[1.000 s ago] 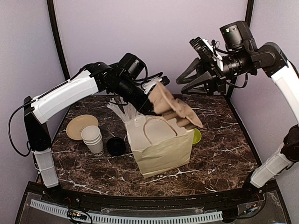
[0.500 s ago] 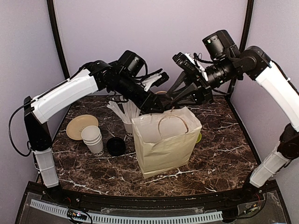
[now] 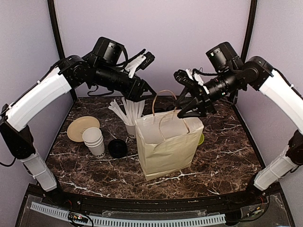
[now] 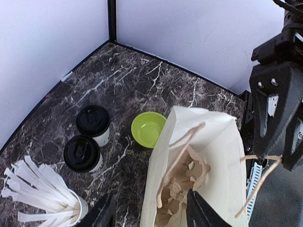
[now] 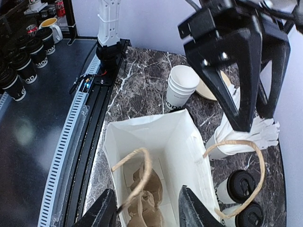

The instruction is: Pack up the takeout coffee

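Stack of lidless cups (image 3: pixel 93 141) and loose black lid (image 3: pixel 117 148) far left, then straw cup (image 3: pixel 129 118), with left gripper (image 4: pixel 151 213) hovering above the left edge of the paper bag (image 3: pixel 165 149), fingers spread wide and clasping nothing. Behind that upright, open bag with a brown pulp carrier (image 4: pixel 182 187) inside: 2 takeout coffees (image 4: pixel 93 124) (image 4: pixel 83 153), lidded, side by side on the table (image 4: pixel 142 85) between straw cup and green bowl (image 4: pixel 147 128). Further right, right gripper (image 5: pixel 146 210) likewise splayed and empty above the bag mouth.

takeout coffees (image 4: pixel 93 124) behind bag (image 3: pixel 165 146), straws (image 3: pixel 127 111) left — bowl (image 4: pixel 148 129) right
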Controlling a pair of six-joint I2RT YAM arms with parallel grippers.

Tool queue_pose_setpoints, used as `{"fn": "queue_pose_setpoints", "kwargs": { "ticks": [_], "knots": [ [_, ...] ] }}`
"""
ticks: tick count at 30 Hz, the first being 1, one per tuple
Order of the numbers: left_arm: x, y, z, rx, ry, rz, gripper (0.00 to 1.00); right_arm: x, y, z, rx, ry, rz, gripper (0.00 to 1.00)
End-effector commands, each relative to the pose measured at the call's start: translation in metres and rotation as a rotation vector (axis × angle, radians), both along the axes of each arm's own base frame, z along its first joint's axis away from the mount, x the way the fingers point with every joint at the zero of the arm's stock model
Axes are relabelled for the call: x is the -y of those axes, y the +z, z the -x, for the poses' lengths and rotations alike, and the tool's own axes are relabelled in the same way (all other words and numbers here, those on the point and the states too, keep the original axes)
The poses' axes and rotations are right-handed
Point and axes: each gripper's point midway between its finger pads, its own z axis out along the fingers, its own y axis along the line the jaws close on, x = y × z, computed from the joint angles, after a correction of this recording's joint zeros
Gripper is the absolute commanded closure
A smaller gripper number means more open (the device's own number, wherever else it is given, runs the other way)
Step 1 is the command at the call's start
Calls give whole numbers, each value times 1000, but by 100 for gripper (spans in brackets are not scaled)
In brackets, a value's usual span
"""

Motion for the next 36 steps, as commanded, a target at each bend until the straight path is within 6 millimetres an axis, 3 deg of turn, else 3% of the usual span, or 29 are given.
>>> {"fn": "queue_pose_setpoints", "kwargs": {
  "ticks": [1,2,5,9,12,14,18,23,28,30,34,36],
  "knots": [
    [-20,-10,9,-8,40,-13,47,6,-18,-13,27,-77,42,55],
    [-28,0,15,10,40,9,48,7,-23,-12,24,-80,53,56],
    [-34,-5,31,-14,-2,17,53,12,-25,-5,24,-59,58,56],
    [-39,-11,44,-25,-16,5,54,21,8,-7,62,-62,-3,46],
    [-38,-10,52,-14,-30,12,53,29,36,-29,78,-122,-79,40],
    [-35,-7,62,-8,-63,29,52,31,43,-50,83,-188,-109,34],
    [-31,-12,69,1,-81,16,51,19,26,-85,48,-279,-90,25],
    [-30,-12,69,13,-71,22,50,0,4,-96,-54,-249,-77,25],
    [-34,-13,75,7,-74,28,51,-10,-2,-95,-103,-202,-82,47],
    [-33,-17,76,3,-80,25,53,-12,5,-94,-101,-192,-102,68],
    [-25,-26,77,-10,-96,15,54,-16,21,-98,-83,-193,-141,99],
    [-23,-27,76,-7,-95,12,54,-18,28,-102,-80,-207,-160,100]
  ]
}}
